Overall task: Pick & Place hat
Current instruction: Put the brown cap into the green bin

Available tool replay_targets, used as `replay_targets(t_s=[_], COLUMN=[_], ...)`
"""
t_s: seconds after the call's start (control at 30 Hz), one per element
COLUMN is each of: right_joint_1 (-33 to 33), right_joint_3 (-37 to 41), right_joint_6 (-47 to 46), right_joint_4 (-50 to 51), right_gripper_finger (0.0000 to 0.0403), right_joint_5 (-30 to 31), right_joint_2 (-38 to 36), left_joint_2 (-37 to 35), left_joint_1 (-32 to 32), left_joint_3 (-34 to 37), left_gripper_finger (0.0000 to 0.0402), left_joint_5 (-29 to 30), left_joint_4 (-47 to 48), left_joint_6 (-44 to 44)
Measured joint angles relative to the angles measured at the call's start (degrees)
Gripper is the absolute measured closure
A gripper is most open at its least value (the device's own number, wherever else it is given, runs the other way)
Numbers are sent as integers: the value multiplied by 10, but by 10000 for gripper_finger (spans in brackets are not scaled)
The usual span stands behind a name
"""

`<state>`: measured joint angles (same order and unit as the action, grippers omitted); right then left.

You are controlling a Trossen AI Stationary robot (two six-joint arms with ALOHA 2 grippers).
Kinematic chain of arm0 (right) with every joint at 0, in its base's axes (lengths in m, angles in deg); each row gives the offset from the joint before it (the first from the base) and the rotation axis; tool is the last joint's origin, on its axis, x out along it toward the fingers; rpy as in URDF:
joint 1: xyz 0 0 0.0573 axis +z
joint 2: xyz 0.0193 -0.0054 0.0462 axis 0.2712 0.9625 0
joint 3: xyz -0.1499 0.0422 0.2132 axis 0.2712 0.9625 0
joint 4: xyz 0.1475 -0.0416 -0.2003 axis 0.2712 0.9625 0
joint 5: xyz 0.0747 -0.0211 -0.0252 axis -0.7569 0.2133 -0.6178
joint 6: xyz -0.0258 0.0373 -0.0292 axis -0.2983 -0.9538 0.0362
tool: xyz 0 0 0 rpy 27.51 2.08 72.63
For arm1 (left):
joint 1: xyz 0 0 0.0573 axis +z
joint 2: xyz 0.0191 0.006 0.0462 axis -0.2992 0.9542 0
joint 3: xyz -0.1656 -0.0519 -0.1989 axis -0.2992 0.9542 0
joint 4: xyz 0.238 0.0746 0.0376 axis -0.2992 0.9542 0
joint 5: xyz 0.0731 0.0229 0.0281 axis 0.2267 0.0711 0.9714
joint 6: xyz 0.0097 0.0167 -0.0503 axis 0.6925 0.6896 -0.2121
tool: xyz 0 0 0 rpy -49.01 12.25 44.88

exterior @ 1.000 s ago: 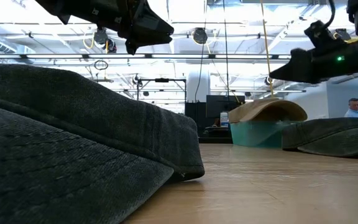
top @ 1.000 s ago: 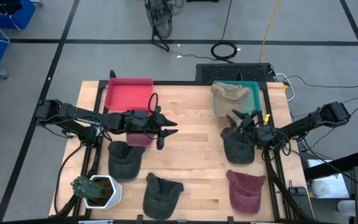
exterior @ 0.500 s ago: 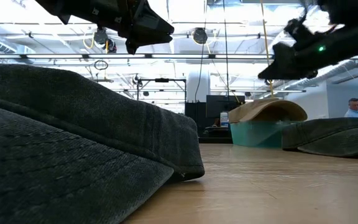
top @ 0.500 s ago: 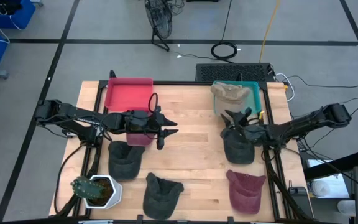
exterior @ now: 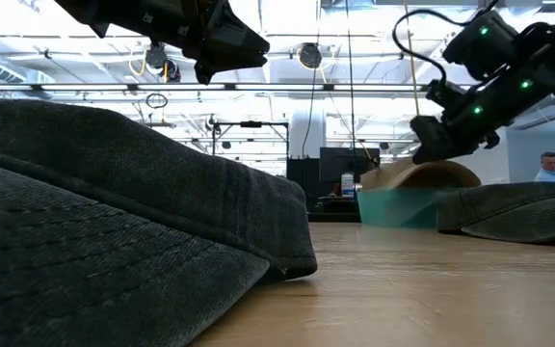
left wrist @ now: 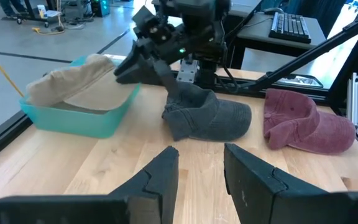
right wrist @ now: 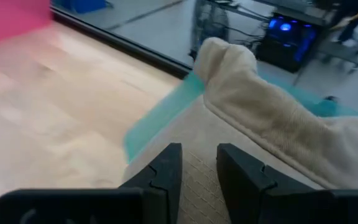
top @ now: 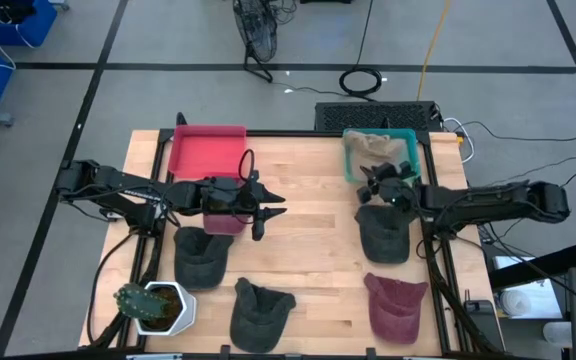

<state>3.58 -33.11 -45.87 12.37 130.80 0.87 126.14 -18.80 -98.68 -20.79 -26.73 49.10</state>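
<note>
Change since the earlier frame: right gripper [top: 376, 178] has swung from over the dark grey hat [top: 383, 234] to the teal bin [top: 414, 146]; fingers [right wrist: 166, 167] narrower, now slightly parted, most likely pinching the tan hat.
Meaning: probably adjusting the binned hat, not fetching another.
Teal bin: one tan hat [top: 381, 146], most likely between the right fingertips.
Red bin [top: 206, 150]: nothing visible inside.
Left gripper [top: 270, 211]: mid-table, fingers half apart, empty; maroon hat [left wrist: 309, 121] far ahead of them.
</note>
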Motion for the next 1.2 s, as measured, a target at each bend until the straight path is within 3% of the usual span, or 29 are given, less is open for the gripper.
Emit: replay_targets(t_s=[0.17,0.43,0.63,0.8,1.0,1.2], right_joint_1=[-42,-56,-82,-107,-100,-72], right_joint_3=[2,22,55,70,72,71], right_joint_6=[26,91,206,198,203,200], right_joint_4=[3,-9,-125,-167,-185,-221], right_gripper_finger=[314,314,314,314,314,314], right_joint_5=[-2,-37,-107,-166,-169,-163], right_joint_2=[0,0,1,1,-16,-97], left_joint_2=[0,0,0,0,0,0], left_joint_1=[0,0,0,0,0,0], left_joint_3=[0,0,0,0,0,0], left_gripper_finger=[268,268,268,268,268,268], left_joint_5=[0,0,0,0,0,0], left_joint_4=[0,1,2,1,2,18], left_joint_6=[0,0,0,0,0,-1])
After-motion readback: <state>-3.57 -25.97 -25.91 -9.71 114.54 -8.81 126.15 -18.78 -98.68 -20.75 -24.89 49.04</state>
